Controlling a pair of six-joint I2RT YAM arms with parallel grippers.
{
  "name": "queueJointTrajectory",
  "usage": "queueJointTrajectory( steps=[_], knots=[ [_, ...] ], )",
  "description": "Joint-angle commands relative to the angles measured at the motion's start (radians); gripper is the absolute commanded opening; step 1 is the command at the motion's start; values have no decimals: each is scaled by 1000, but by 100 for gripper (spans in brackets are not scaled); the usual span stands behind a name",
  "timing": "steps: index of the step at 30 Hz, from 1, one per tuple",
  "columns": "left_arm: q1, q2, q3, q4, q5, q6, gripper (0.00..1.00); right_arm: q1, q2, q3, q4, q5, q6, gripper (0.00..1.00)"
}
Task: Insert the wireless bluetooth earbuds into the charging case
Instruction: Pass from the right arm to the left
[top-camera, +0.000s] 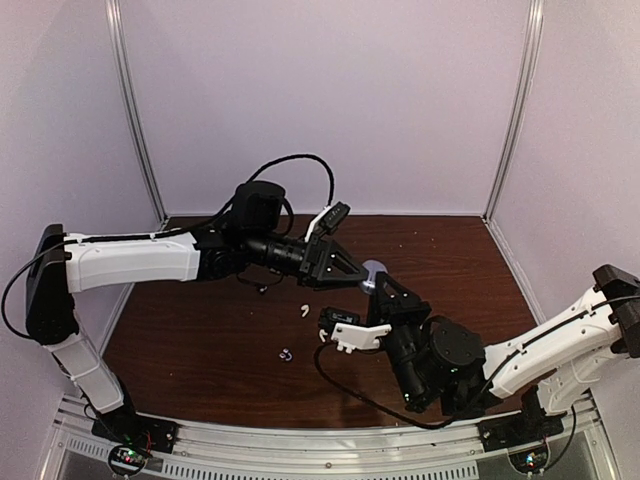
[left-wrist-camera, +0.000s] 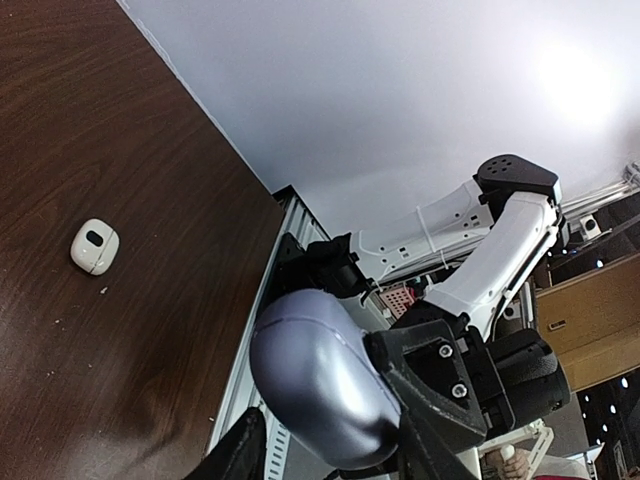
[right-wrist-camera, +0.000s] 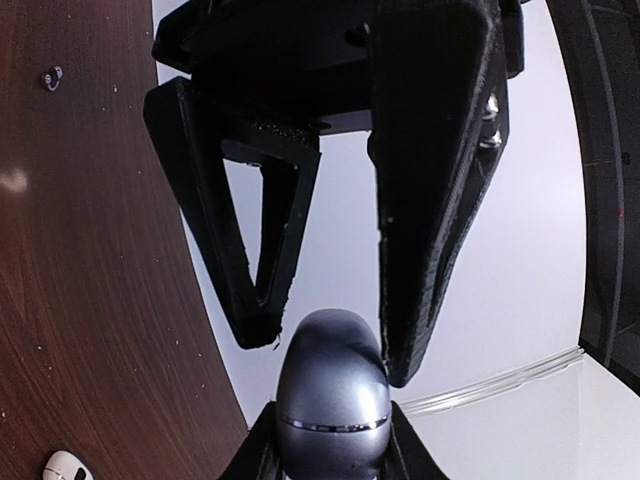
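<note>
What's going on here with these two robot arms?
The right gripper holds a bluish charging case in the air over the table. The left gripper straddles the case's top end; whether it is squeezing is unclear. The case looks closed. Two white earbuds and a purple earbud lie loose on the table, not yet in the case.

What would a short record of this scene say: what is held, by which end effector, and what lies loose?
held item: bluish-grey charging case, lid looks closed
holder: right end effector, clamped on one end of it
left end effector: fingers astride the case's other end; grip unclear
loose on table: two white earbuds, one purplish earbud, all apart from the case
</note>
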Motion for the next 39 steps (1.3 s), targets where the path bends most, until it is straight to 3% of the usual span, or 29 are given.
queueJointTrajectory(
  steps=[1, 11, 30, 35, 39],
  knots=[
    [-4, 8, 41, -4, 20, 24, 46, 11, 17, -14, 34, 6, -5, 4],
    [-10, 21, 71, -41, 30, 48, 40, 10, 59, -14, 64, 10, -34, 8],
    [-15, 58, 92, -56, 83, 23, 46, 7, 93, -14, 86, 13, -63, 16],
    [-15, 62, 95, -56, 89, 21, 40, 4, 100, -14, 98, 12, -68, 21],
    [-15, 60, 93, -48, 88, 23, 28, 3, 89, -16, 97, 10, -66, 27]
  ],
)
